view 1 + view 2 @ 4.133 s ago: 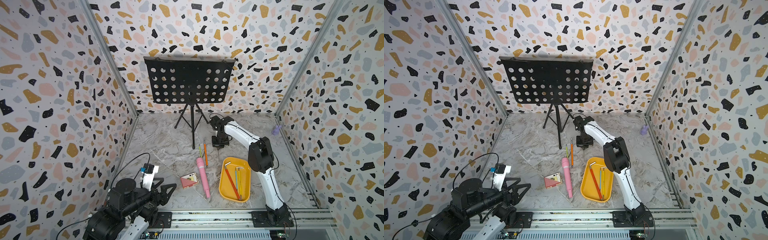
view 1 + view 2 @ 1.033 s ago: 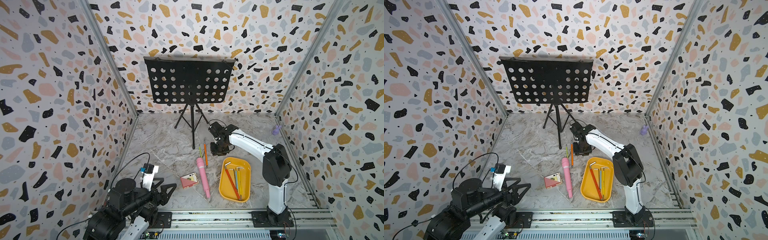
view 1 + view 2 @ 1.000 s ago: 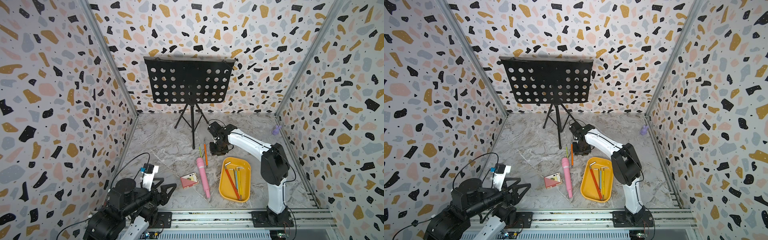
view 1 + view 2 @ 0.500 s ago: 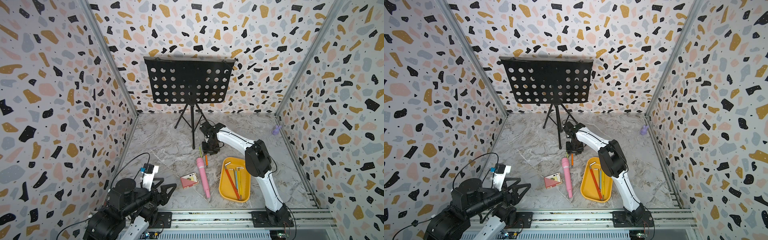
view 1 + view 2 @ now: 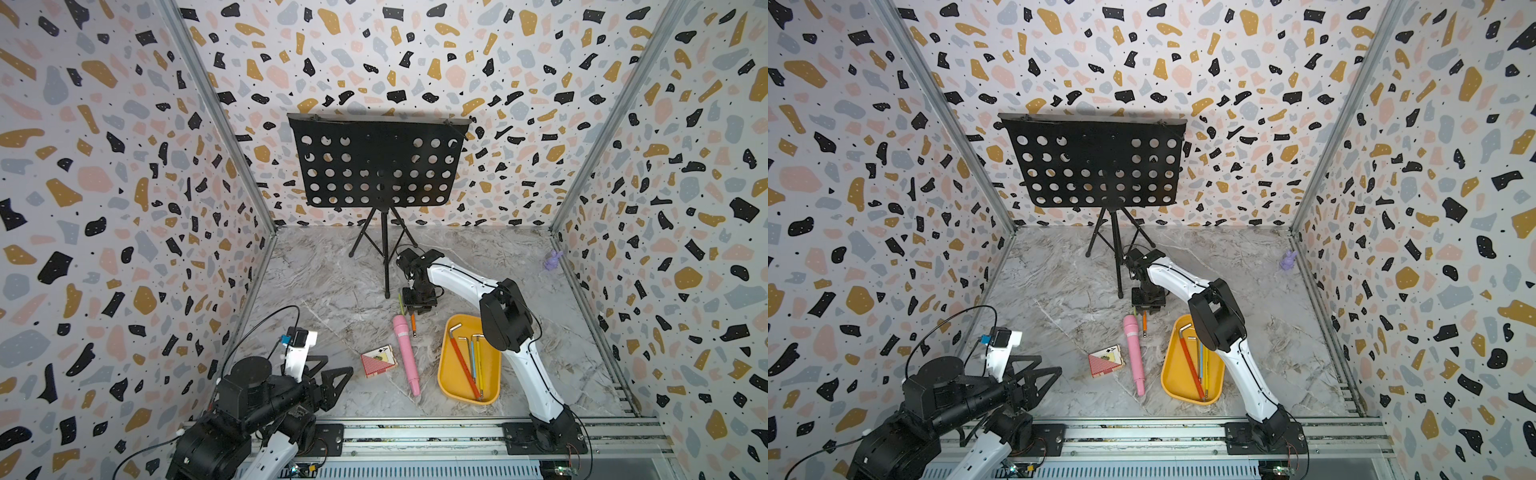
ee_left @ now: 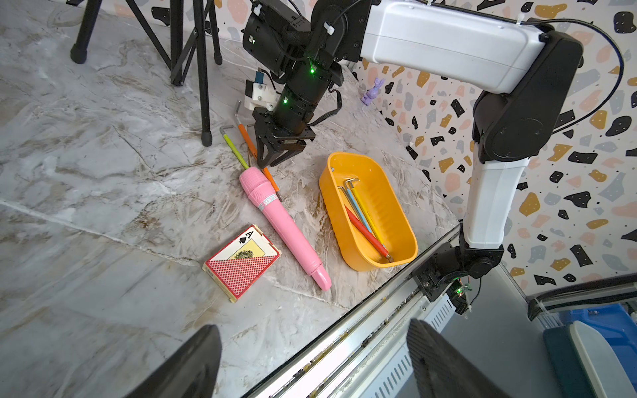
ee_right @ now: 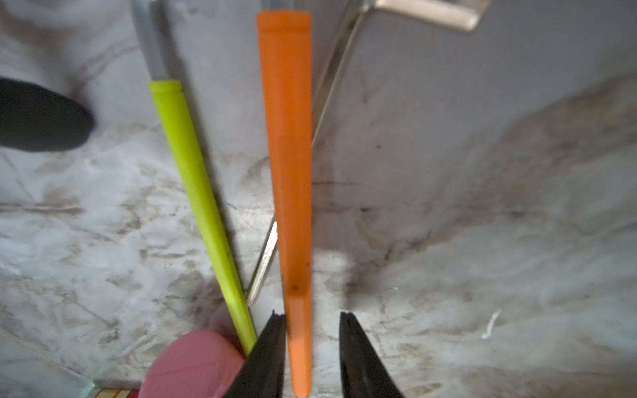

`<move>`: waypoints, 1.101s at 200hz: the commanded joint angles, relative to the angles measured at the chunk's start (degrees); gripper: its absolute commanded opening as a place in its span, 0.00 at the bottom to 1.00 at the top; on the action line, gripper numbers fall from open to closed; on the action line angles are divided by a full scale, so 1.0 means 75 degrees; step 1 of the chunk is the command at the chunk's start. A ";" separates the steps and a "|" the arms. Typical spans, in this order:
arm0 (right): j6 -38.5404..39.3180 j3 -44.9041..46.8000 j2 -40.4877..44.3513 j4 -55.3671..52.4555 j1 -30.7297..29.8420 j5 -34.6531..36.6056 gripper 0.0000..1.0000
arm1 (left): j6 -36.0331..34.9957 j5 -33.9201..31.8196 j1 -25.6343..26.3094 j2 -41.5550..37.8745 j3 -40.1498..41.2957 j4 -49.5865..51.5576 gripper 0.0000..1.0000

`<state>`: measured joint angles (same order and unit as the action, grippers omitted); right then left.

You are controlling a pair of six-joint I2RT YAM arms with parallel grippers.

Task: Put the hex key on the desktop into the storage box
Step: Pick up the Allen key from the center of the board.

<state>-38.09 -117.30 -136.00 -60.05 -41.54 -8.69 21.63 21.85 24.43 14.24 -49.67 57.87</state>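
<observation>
Item: orange hex key point(image 7: 289, 172), flat on the desk point(image 5: 332, 291), not yet in the storage box point(image 6: 382, 193), which already carries several coloured keys. Long axis: runs from the far side of the desk toward the near rail, roughly parallel to the pink toy microphone point(image 6: 282, 220) just beside it. Position relative to me: directly under my right gripper point(image 7: 312, 315), the sleeve passing between the jaws, which stand across the shaft. Gripper state: right jaws parted, straddling the key, one jaw at the sleeve's edge, the other showing a gap, so nothing is pinched. Neighbours: green hex key point(image 7: 193, 179) close on one side, and a bare metal hex key point(image 7: 265, 265) passing partly under the orange one; I judge both close enough to be dragged along. Box bearing: nearer the rail and to my right of the key, by my right arm. Left gripper point(image 6: 312, 365): spread, empty, well apart from everything.
</observation>
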 commanded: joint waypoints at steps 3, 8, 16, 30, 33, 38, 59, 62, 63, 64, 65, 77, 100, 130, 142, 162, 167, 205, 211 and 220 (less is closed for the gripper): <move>-0.0177 -0.0338 -0.0102 -0.0281 -0.0062 0.0272 0.31 | -0.0079 -0.0004 -0.0057 0.0087 -0.0116 -0.0160 0.88; -0.0189 -0.0365 -0.0137 -0.0280 -0.0063 0.0288 0.31 | -0.0078 0.0006 -0.0049 0.0091 -0.0119 -0.0158 0.89; -0.0227 -0.0408 -0.0189 -0.0298 -0.0075 0.0325 0.30 | -0.0074 0.0006 -0.0051 0.0082 -0.0116 -0.0164 0.89; -0.0300 -0.0476 -0.0275 -0.0337 -0.0086 0.0415 0.30 | -0.0075 0.0010 -0.0056 0.0087 -0.0116 -0.0157 0.89; -0.0318 -0.0486 -0.0292 -0.0343 -0.0086 0.0436 0.30 | -0.0082 0.0006 -0.0050 0.0082 -0.0116 -0.0163 0.88; -0.0351 -0.0496 -0.0305 -0.0345 -0.0086 0.0474 0.29 | -0.0079 0.0001 -0.0050 0.0088 -0.0116 -0.0160 0.89; -0.0490 -0.0497 -0.0380 -0.0348 -0.0086 0.0558 0.27 | -0.0083 0.0008 -0.0048 0.0093 -0.0116 -0.0158 0.89; -0.0499 -0.0497 -0.0392 -0.0343 -0.0086 0.0571 0.27 | -0.0078 0.0006 -0.0050 0.0089 -0.0124 -0.0167 0.89; -0.0511 -0.0497 -0.0393 -0.0346 -0.0086 0.0577 0.27 | -0.0075 0.0000 -0.0048 0.0091 -0.0120 -0.0168 0.89; -0.0511 -0.0497 -0.0399 -0.0347 -0.0086 0.0575 0.26 | -0.0079 0.0002 -0.0053 0.0092 -0.0118 -0.0168 0.89; -0.0517 -0.0503 -0.0402 -0.0342 -0.0086 0.0580 0.26 | -0.0081 0.0004 -0.0055 0.0093 -0.0123 -0.0163 0.89; -0.0564 -0.0502 -0.0450 -0.0344 -0.0095 0.0584 0.25 | -0.0082 0.0001 -0.0053 0.0083 -0.0116 -0.0160 0.89; -0.0639 -0.0520 -0.0516 -0.0335 -0.0098 0.0584 0.20 | -0.0081 0.0012 -0.0051 0.0083 -0.0116 -0.0161 0.88; -0.0696 -0.0554 -0.0500 -0.0325 -0.0100 0.0541 0.13 | -0.0075 0.0013 -0.0057 0.0083 -0.0116 -0.0166 0.88; -0.0722 -0.0553 -0.0433 -0.0335 -0.0110 0.0524 0.10 | -0.0077 0.0012 -0.0052 0.0082 -0.0116 -0.0160 0.89; -0.0756 -0.0546 -0.0239 -0.0305 -0.0125 0.0561 0.04 | -0.0091 0.0024 -0.0049 0.0096 -0.0116 -0.0166 0.89; -0.0746 -0.0556 -0.0191 -0.0293 -0.0133 0.0561 0.02 | -0.0100 0.0024 -0.0055 0.0098 -0.0117 -0.0165 0.88; -0.0793 -0.0587 0.0263 -0.0297 -0.0133 0.0644 0.00 | -0.0089 0.0030 -0.0062 0.0099 -0.0123 -0.0165 0.89; -0.0793 -0.0602 0.0333 -0.0294 -0.0133 0.0643 0.00 | -0.0101 0.0034 -0.0060 0.0104 -0.0116 -0.0162 0.89; -0.0794 -0.0602 0.0439 -0.0292 -0.0133 0.0654 0.00 | -0.0094 0.0029 -0.0065 0.0107 -0.0122 -0.0163 0.89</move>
<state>-43.40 -120.38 -138.26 -61.36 -42.13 -5.02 21.63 21.87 24.38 14.24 -49.67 57.87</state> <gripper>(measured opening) 0.147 0.886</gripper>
